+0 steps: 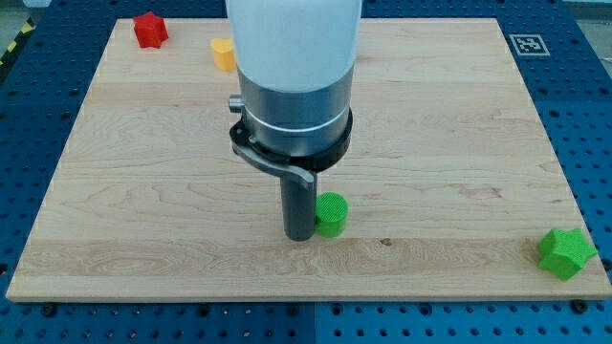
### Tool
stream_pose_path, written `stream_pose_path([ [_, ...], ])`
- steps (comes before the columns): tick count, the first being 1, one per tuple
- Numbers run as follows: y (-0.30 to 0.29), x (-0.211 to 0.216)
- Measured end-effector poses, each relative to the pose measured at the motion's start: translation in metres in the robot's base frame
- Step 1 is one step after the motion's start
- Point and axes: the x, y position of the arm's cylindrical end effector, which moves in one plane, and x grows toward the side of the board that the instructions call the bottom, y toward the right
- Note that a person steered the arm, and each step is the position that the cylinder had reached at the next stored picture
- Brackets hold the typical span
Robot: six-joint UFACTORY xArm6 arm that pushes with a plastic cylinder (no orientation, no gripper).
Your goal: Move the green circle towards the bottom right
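Observation:
The green circle (332, 214) is a short round block lying on the wooden board (143, 191), a little below the board's middle. My tip (300, 235) rests on the board right at the circle's left side, touching or nearly touching it. The rod hangs from the large grey and white arm body that fills the view's top centre. A green star (565, 252) lies near the board's bottom right corner, far to the right of the circle.
A red star (150, 29) lies at the board's top left. A yellow block (223, 53) sits near the top edge, partly hidden by the arm body. A black and white marker tag (527, 43) is at the top right corner.

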Motion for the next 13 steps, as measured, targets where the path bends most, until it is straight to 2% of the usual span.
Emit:
stream_pose_path([
  [2,0.031,-0.006],
  [5,0.109,-0.062],
  [6,0.113,-0.067],
  [9,0.118,-0.071],
  [13,0.105,-0.036],
])
